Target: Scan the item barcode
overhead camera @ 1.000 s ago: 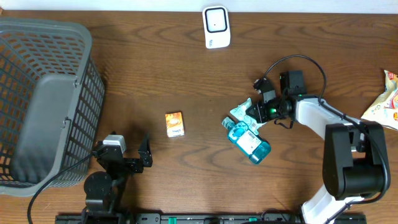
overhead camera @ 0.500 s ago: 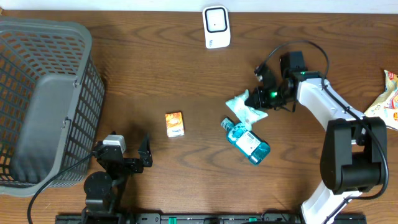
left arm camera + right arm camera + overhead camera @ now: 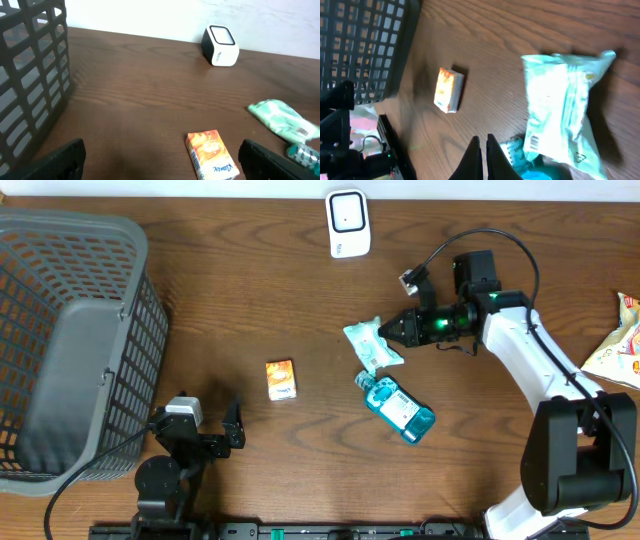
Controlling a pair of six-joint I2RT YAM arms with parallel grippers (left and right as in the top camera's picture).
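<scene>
Right tool (image 3: pixel 386 332): fingers shut tight together. Wrist view shows nothing between them. It points toward the left side of the counter (image 3: pixel 250 300), tip just at the right edge of the pale green packet (image 3: pixel 368 344). Can't tell if they touch.

Pale green packet: lies flat on the counter, centre-right, crinkled. There is a white label w/ dark print near one end, too small to read. It is free of the tool's grip.

Teal bottle (image 3: pixel 400 408): lies on its side just below the packet, label up, cap end nearest the packet.

Orange box (image 3: pixel 281 379): lies flat, mid-counter, well apart from the packet and bottle.

White scanner (image 3: pixel 348 223): stands at the far edge of the counter, well apart from the packet and right tool.

Left tool (image 3: pixel 207 423): jaws spread wide, holding nothing, low at the near edge beside the basket. In its wrist view the orange box lies ahead between the two fingers (image 3: pixel 65 156).

Grey mesh basket (image 3: pixel 60 330): at the left end of the counter.

Snack bag (image 3: pixel 620 345): at the right edge, partly cut off by the frame.
</scene>
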